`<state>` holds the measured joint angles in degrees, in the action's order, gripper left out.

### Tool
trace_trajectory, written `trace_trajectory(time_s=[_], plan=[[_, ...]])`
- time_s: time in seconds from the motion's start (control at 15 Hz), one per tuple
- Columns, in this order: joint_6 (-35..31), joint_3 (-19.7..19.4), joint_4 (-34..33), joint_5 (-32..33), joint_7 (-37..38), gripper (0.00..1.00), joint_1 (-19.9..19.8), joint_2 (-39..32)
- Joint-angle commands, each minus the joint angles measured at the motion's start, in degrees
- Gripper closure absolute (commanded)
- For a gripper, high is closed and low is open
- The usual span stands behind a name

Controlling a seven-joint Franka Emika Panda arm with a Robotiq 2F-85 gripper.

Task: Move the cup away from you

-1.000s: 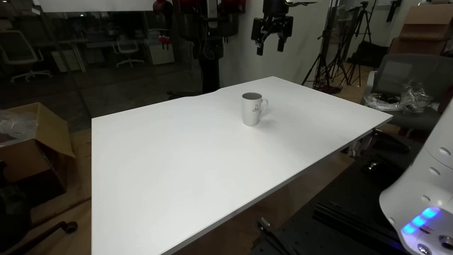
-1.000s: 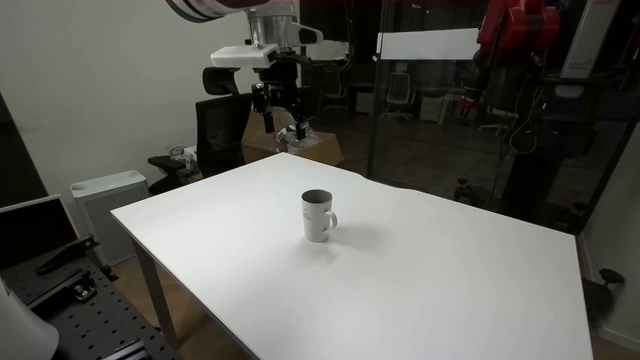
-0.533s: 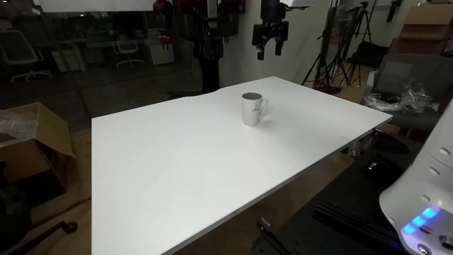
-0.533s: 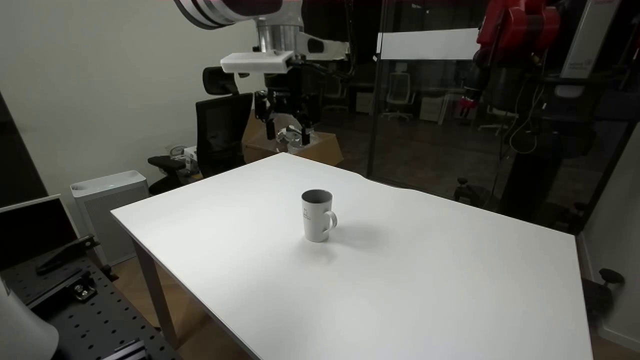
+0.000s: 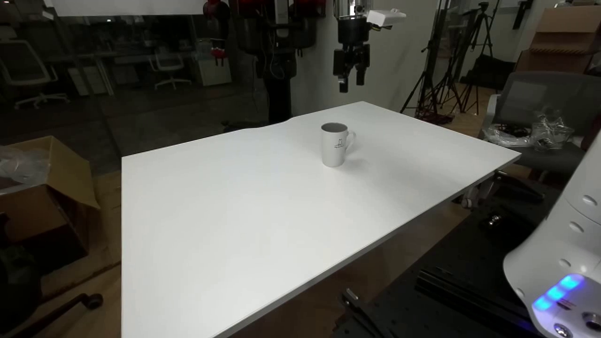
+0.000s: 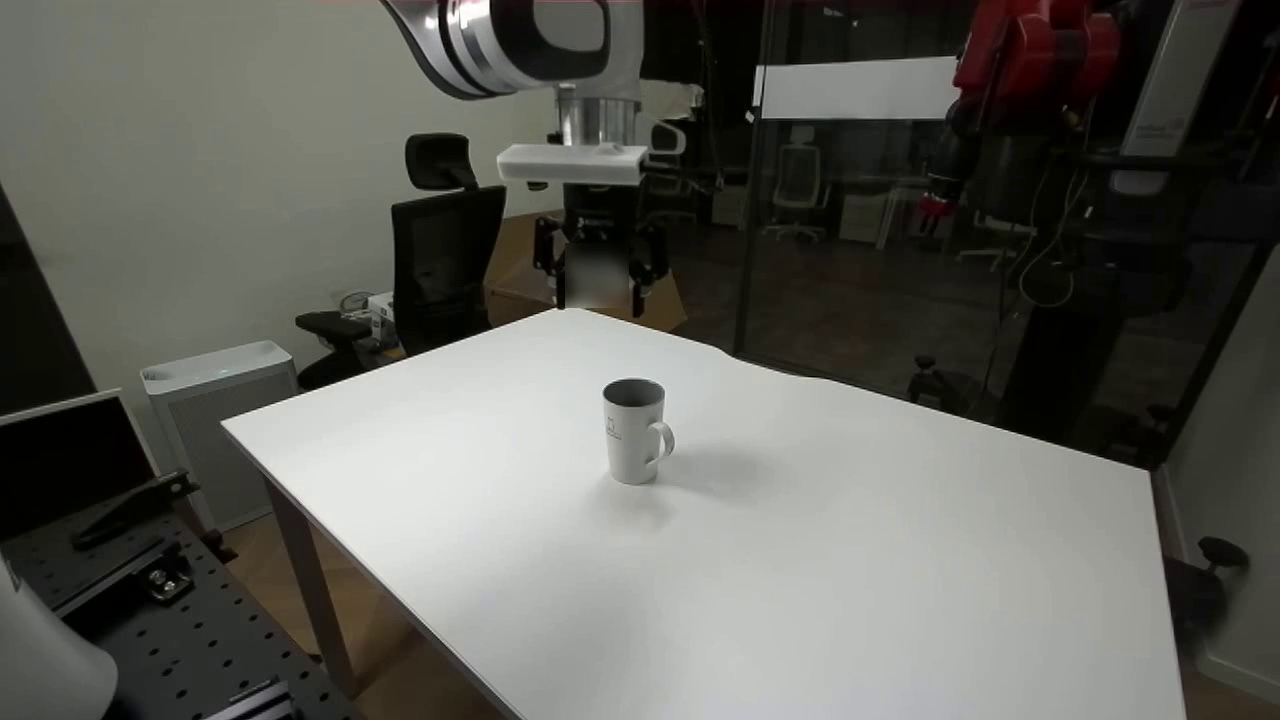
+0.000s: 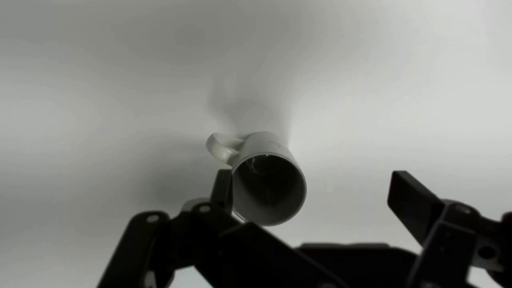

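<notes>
In an exterior view, the cup point(image 5: 334, 148) is seen standing upright on the white table point(image 5: 225, 220), and the gripper point(image 5: 352, 83) is held above, a gap being left between it and the cup; its fingers point(image 5: 343, 84) are parted and nothing is carried in them. The white robot base point(image 5: 558, 258) is shown beside the table, so, if "you" is taken to mean the robot, the cup would have to be shifted toward the notched edge across from that base. In an exterior view, the handle point(image 6: 668, 438) is shown on the cup's right side in the picture, while the fingertips point(image 6: 638, 300) are spread wide and kept higher than the mug; the tabletop is seen to run on past it toward the notched edge, by which room for the move seems to be given. In the wrist view, the cup is looked into from above, and its dark inside point(image 7: 269, 190) is framed between the two fingers, much nearer the one at the picture's left, by which the rim is slightly overlapped; no contact is suggested by the exterior views. The task is judged to be in its approach: no grasp has yet been made, and lowering, better centring, gripping, carrying away and release all appear to be left.
</notes>
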<state>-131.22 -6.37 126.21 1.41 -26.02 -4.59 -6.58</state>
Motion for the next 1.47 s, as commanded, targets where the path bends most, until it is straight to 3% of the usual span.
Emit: trace_trajectory(time_s=[0.0, 0.6, 0.67, 1.07, 1.33, 1.4], plan=[[-1.1, 1.4, -3.7, 1.2, -2.1, 0.0, -0.6, -4.1], [1.0, 5.2, -15.4, 4.1, -11.7, 0.0, -1.5, -21.0], [-0.6, 5.2, -11.3, 3.4, -10.3, 0.0, -1.8, -17.5], [-1.9, 5.4, -12.0, 4.8, -10.1, 0.0, -1.6, -19.1], [-13.0, 5.0, -11.4, 10.4, -5.0, 0.0, 0.8, -21.3], [-9.7, 5.7, -11.5, 9.4, -8.1, 0.0, -1.0, -20.4]])
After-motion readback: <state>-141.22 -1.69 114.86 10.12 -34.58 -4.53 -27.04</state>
